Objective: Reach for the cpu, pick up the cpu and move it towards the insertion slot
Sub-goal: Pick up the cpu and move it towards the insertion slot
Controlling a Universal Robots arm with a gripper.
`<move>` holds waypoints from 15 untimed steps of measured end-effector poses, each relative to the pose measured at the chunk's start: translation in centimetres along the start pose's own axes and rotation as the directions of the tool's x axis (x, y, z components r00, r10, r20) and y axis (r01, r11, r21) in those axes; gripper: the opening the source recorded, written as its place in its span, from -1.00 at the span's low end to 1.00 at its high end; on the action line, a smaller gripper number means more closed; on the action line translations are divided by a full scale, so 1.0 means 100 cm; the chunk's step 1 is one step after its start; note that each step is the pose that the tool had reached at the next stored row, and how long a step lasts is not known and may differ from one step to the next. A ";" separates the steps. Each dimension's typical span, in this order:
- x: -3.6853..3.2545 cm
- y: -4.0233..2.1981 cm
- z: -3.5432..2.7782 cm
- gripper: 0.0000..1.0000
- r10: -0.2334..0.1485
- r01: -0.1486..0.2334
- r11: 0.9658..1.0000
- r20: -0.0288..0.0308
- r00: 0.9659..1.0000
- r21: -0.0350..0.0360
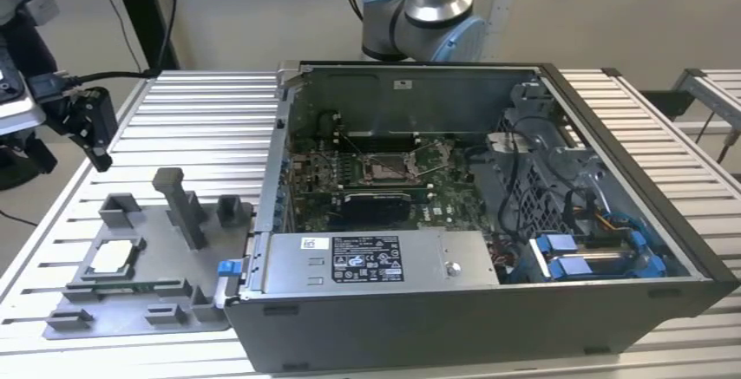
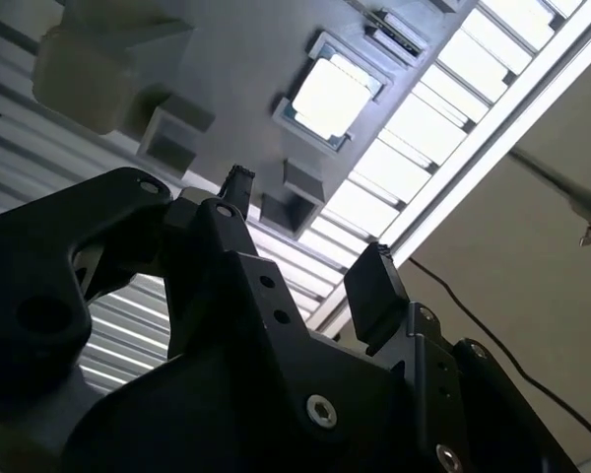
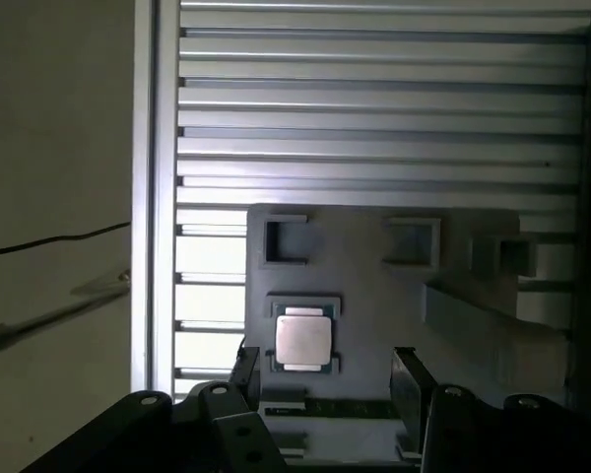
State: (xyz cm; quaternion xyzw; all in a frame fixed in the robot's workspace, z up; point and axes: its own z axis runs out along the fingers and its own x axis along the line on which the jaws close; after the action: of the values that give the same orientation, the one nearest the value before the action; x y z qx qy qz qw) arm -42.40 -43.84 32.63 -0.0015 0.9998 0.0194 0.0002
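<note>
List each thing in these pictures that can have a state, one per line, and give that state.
cpu: lying flat in a tray recess, not gripped.
claw: open, empty, hovering above the cpu.
insertion slot: appears empty.
computer case: lying flat, side open.
tray: flat on the table.

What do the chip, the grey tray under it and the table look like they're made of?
The chip: pale silvery top with a soft sheen, likely a metal lid. The tray: matte uniform grey, blocky moulded shapes, probably plastic. The table: ribbed silvery slats catching light, seemingly aluminium.
</note>
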 end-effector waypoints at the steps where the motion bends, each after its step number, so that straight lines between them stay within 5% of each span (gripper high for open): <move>1: 0.0000 -0.0001 0.0011 1.00 0.000 0.000 1.000 0.000 1.000 0.000; 15: 0.0000 -0.0008 0.0198 1.00 0.005 -0.005 1.000 0.000 1.000 0.000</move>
State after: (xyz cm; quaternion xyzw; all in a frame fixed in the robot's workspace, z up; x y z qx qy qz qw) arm -42.40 -43.84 30.65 0.0010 0.9998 0.0194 0.0003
